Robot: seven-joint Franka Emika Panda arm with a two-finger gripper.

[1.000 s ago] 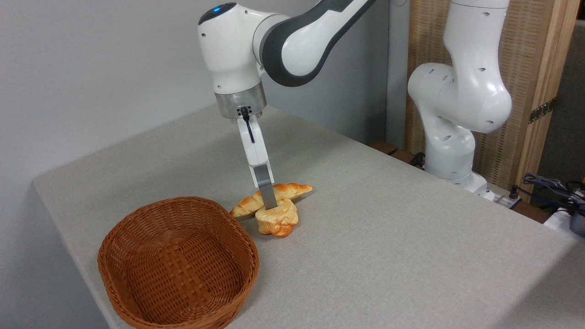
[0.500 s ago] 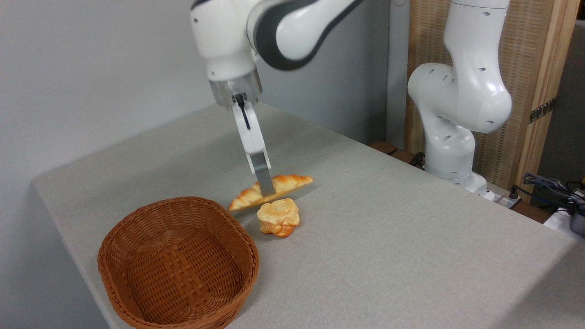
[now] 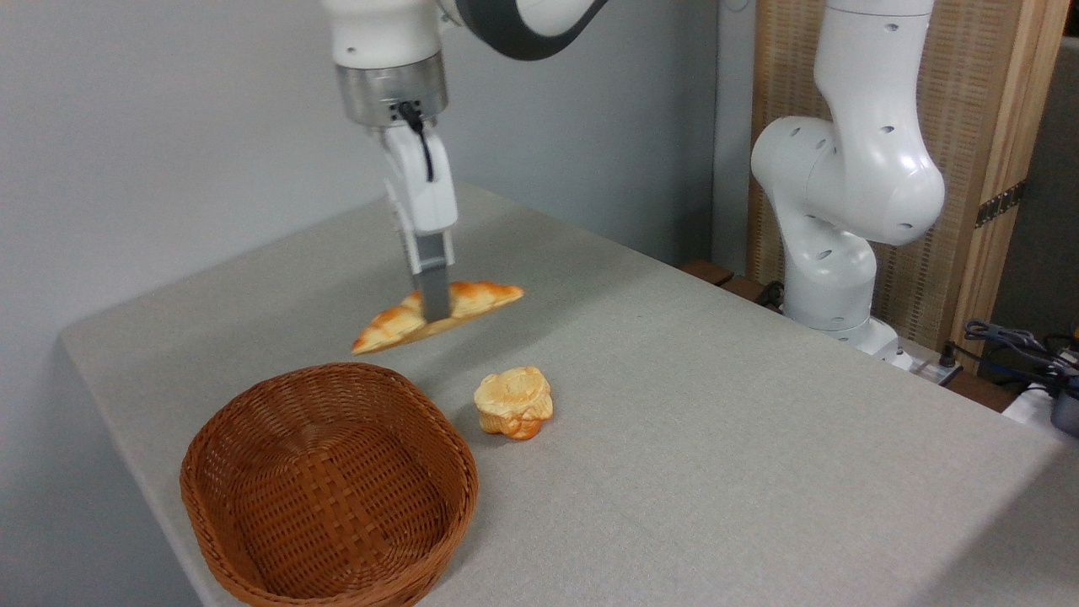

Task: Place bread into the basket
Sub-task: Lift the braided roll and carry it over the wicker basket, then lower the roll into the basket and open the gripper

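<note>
Between the grey fingertips of my two-finger gripper point(image 3: 435, 305), the long, golden-orange braided bread point(image 3: 437, 314) hangs clear of the table, pinched near its middle so both pointed ends stick out. I read the fingers as narrow, closed on the loaf; only the near finger point(image 3: 434, 287) shows plainly, the far one being hidden behind it. The loaf's long axis runs lower-left to upper-right in the picture, the left tip dipping slightly. That tip points toward the oval brown woven wicker basket point(image 3: 253, 405), which sits empty, lower and to the left of the gripper, near the table's front corner. The bread is not yet over the rim; it rides above bare grey tabletop point(image 3: 716, 438) just behind the basket's far edge. By my judgement the coming move is a short carry forward and left, then a descent, with the loaf's axis kept close to the basket's long direction so both ends clear the thick rim. A small round muffin-shaped bun point(image 3: 513, 401) stays on the table, right of the basket, apart from both.
</note>
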